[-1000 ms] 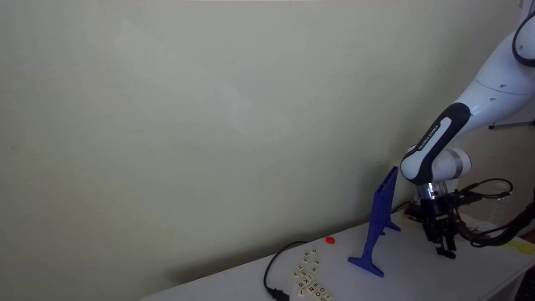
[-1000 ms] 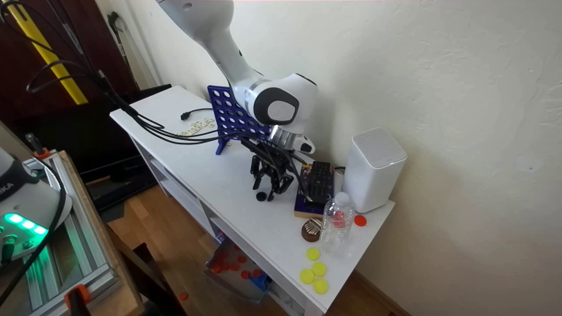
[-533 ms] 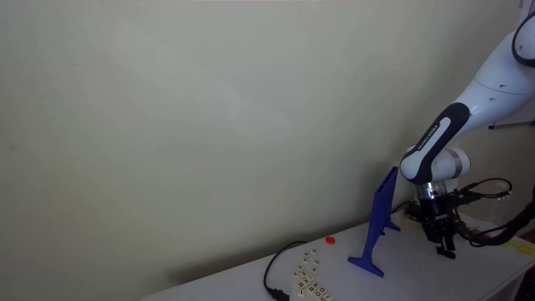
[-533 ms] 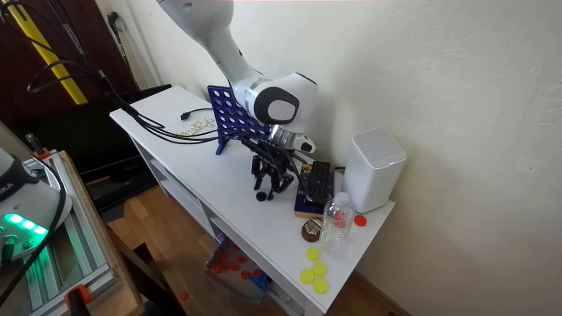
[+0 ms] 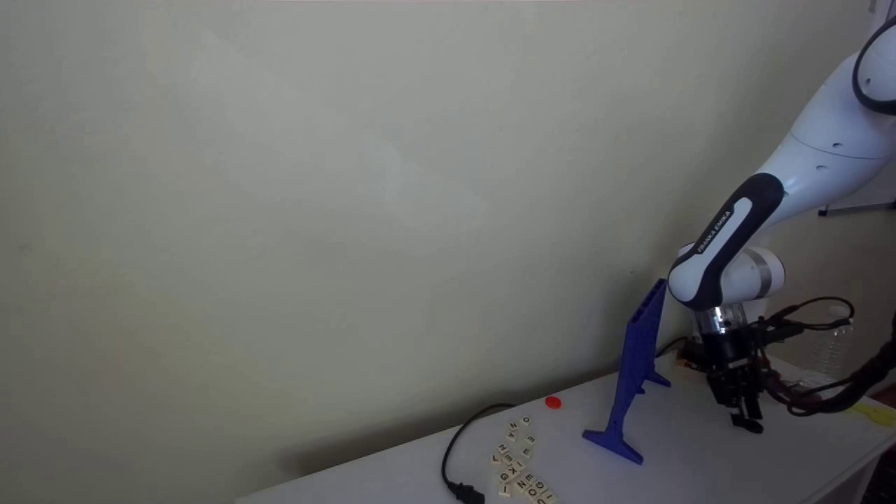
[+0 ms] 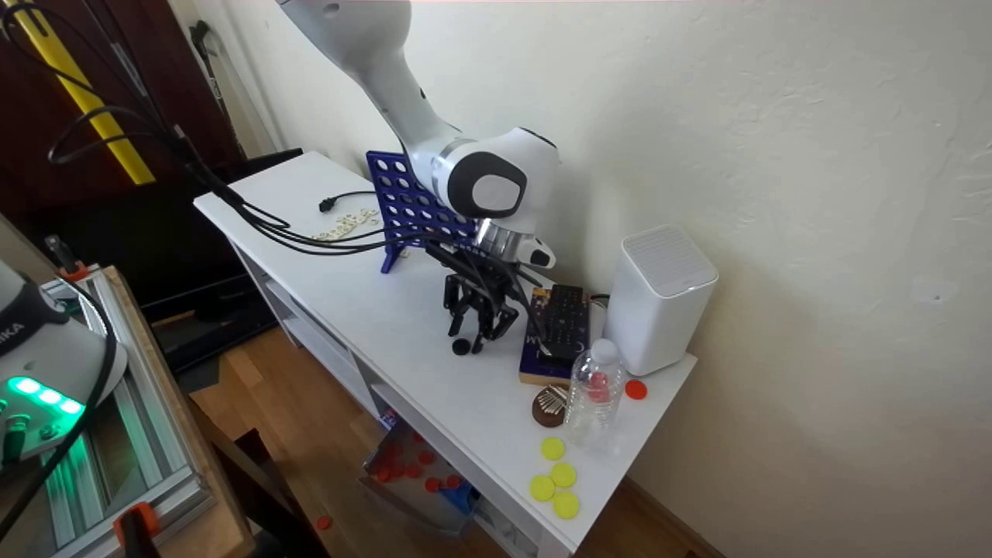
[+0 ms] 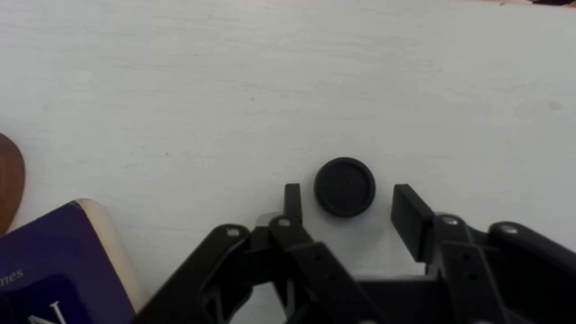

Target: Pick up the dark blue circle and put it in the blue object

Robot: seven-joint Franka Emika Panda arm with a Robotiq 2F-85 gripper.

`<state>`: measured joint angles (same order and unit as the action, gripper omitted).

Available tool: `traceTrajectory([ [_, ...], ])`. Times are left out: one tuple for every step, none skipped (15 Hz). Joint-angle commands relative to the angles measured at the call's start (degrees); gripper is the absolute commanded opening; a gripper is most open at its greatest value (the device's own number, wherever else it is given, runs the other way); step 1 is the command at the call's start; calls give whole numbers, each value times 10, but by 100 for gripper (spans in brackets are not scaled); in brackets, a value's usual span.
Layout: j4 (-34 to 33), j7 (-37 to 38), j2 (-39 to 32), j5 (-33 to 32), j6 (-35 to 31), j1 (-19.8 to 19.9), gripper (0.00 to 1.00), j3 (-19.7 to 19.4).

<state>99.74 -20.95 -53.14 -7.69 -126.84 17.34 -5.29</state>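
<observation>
The dark blue circle (image 7: 344, 187), almost black, lies flat on the white table in the wrist view. It also shows at the fingertips in an exterior view (image 6: 461, 346). My gripper (image 7: 347, 198) is open, with one fingertip on each side of the circle and a visible gap on both sides; nothing is held. The gripper also shows low over the table in an exterior view (image 6: 466, 333). The blue object (image 5: 633, 357) stands upright beside the arm. It is a holed panel on feet in an exterior view (image 6: 411, 194), partly hidden behind the arm and cables.
A dark blue book (image 7: 58, 265) with a black keypad (image 6: 566, 322) lies near the gripper. Beyond are a brown round thing (image 6: 548, 408), a clear bottle (image 6: 595, 395), a white box (image 6: 663, 298) and yellow discs (image 6: 563, 474). Letter tiles (image 5: 518, 465) and a red disc (image 5: 553, 402) lie past the stand.
The arm's upper links have shifted very slightly; the gripper stays almost in place and open. The circle and the blue object have not moved.
</observation>
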Motion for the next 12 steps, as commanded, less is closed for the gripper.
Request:
traceTrajectory([
  [-13, 8, -15, -12, 3, -13, 54, -7],
  [-13, 9, -16, -13, 3, -14, 55, -8],
  [-13, 9, -16, -14, 3, -16, 54, -9],
  [-12, 9, -16, -16, 3, -18, 55, -10],
  [-12, 9, -17, -16, 3, -20, 55, -11],
  [-10, 9, -16, -17, 2, -21, 55, -12],
  [-10, 10, -16, -19, 2, -22, 55, -13],
  [-10, 9, -16, -20, 1, -23, 56, -13],
  [-9, 9, -16, -21, 1, -24, 58, -14],
  [-9, 9, -17, -22, 1, -25, 60, -14],
  [-9, 9, -17, -23, 1, -26, 63, -15],
  [-8, 9, -17, -24, 1, -27, 63, -15],
])
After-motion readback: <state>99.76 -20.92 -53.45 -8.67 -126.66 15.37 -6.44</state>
